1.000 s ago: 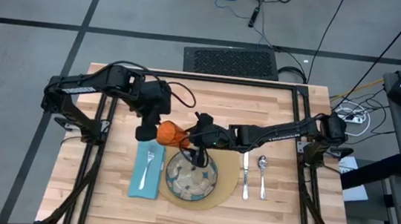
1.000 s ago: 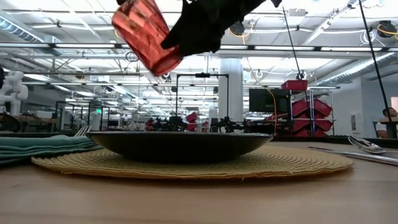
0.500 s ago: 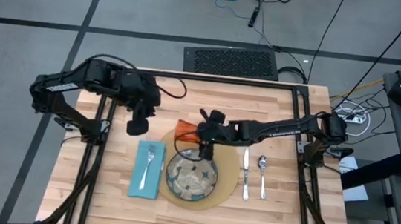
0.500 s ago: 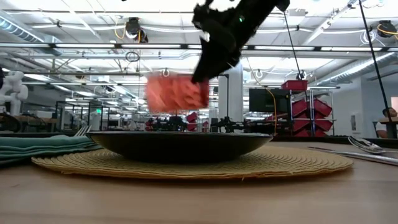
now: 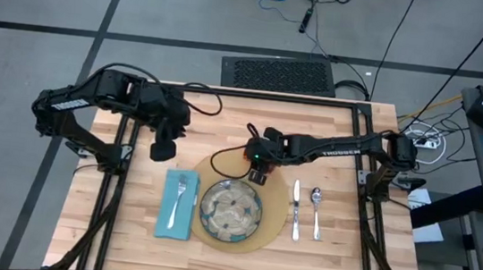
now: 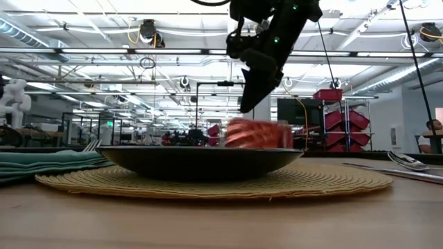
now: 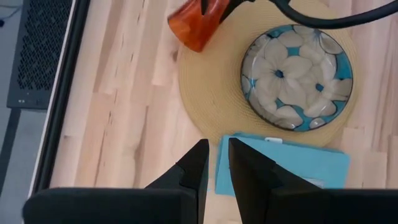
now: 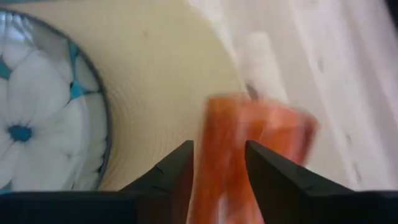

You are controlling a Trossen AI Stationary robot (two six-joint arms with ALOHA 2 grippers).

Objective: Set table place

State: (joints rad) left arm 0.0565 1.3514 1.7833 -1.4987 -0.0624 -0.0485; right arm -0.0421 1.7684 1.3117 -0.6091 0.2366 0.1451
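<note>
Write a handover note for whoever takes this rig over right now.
Left tool waits above the table, beyond the napkin.
Right tool, open, hangs just above the orange cup, not gripping it.
The cup looks tilted at the mat's far edge; it is blurred.
Done: plate on mat, fork on napkin, knife and spoon beside the mat.
Left: confirm the cup ends upright.

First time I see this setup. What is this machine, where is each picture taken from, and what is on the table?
Two robot arms with two-finger grippers work at a table. One camera looks down from above, one sits at tabletop height, one rides on each wrist. Laid out: mat, plate, napkin with fork, knife, spoon. The cup looks tipped at the mat's edge under the open right gripper, seemingly not gripped. The left gripper waits aside, empty.
</note>
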